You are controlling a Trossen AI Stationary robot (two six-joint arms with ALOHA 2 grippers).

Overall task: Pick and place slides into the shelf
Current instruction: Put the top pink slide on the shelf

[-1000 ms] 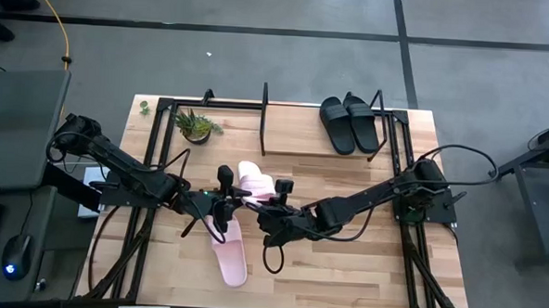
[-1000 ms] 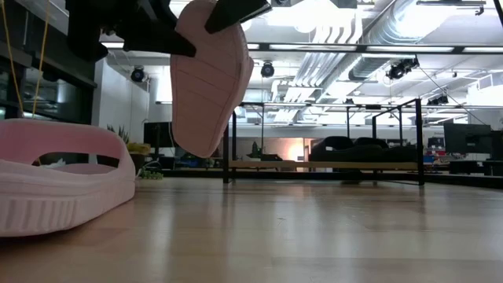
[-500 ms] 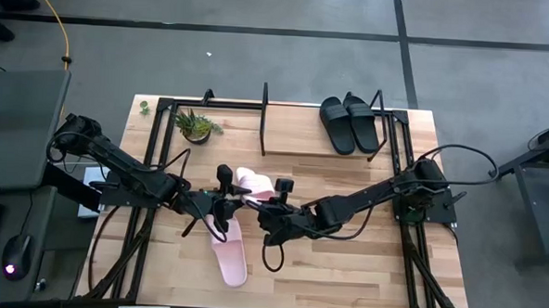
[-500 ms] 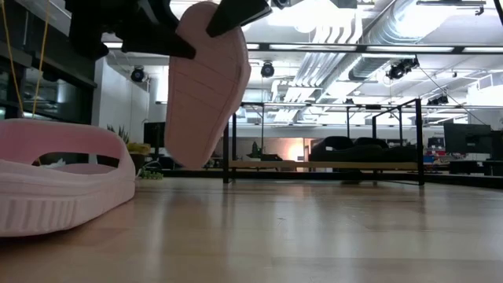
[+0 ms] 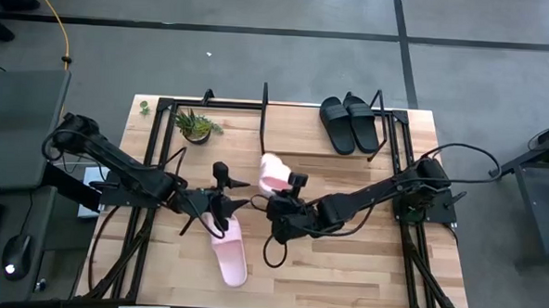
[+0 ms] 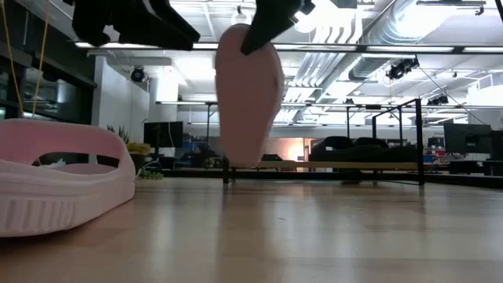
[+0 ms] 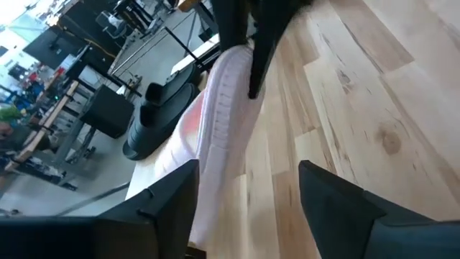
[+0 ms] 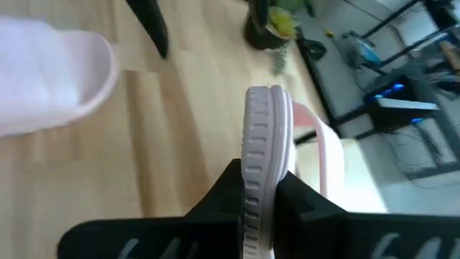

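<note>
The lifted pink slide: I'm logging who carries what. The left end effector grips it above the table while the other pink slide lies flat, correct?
Not quite. The right end effector grips the lifted pink slide, as the right wrist view shows; the left end effector stands open beside it. The other pink slide does lie flat on the table.

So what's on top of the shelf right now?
Two black slides sit side by side at the right end of the shelf. The rest of its board looks bare. One pink slide is in the right hand; the other lies on the table.
</note>
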